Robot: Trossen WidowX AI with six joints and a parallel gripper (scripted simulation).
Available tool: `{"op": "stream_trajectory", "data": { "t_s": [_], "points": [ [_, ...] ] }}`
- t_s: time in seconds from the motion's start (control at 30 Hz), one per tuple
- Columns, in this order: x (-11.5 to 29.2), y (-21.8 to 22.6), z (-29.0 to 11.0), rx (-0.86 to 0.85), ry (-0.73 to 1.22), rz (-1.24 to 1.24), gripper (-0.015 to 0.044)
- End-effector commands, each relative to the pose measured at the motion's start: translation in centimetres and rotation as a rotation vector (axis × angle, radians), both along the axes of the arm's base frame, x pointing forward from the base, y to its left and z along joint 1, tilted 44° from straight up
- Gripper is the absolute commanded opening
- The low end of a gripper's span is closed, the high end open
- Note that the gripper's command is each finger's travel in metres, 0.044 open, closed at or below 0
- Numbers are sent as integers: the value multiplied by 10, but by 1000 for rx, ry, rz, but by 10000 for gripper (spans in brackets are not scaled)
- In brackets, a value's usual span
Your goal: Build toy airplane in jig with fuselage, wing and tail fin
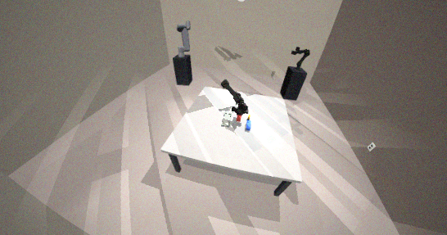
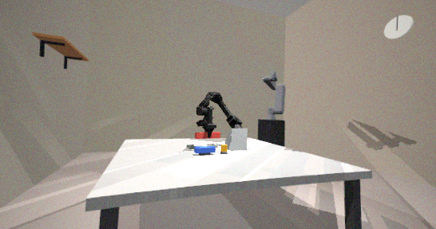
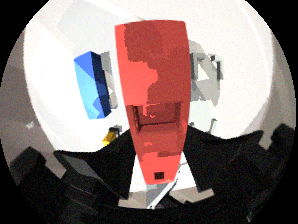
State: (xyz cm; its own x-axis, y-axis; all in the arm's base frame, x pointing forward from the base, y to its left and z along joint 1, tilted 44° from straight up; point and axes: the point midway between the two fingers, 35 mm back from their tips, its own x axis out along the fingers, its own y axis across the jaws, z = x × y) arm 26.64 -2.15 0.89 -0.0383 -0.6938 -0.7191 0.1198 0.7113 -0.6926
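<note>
The red fuselage is between the fingers of my gripper, which is shut on it. It hangs level above the table in the exterior view, with its large socket and small tail socket facing up in the wrist view. The pale jig stands beside it, partly hidden by the fuselage in the wrist view. The blue wing lies on the other side. The small yellow tail fin is near the wing, partly hidden by a finger in the wrist view.
A pale grey box stands close to the tail fin in the exterior view, beside the arm's base. The white table bears everything. Two other arms on black pedestals stand beyond the table.
</note>
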Motion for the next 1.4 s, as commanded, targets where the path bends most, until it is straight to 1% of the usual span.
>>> {"op": "stream_trajectory", "data": {
  "t_s": [0.0, 0.23, 0.37, 1.37],
  "points": [
    [1, 10, 11, 6, -12, 1, 0],
    [-2, 23, 28, 0, -11, 1, 0],
    [-3, 22, 30, 1, -11, 1, 0],
    [-3, -63, 56, 26, -25, -5, 0]
  ]
}}
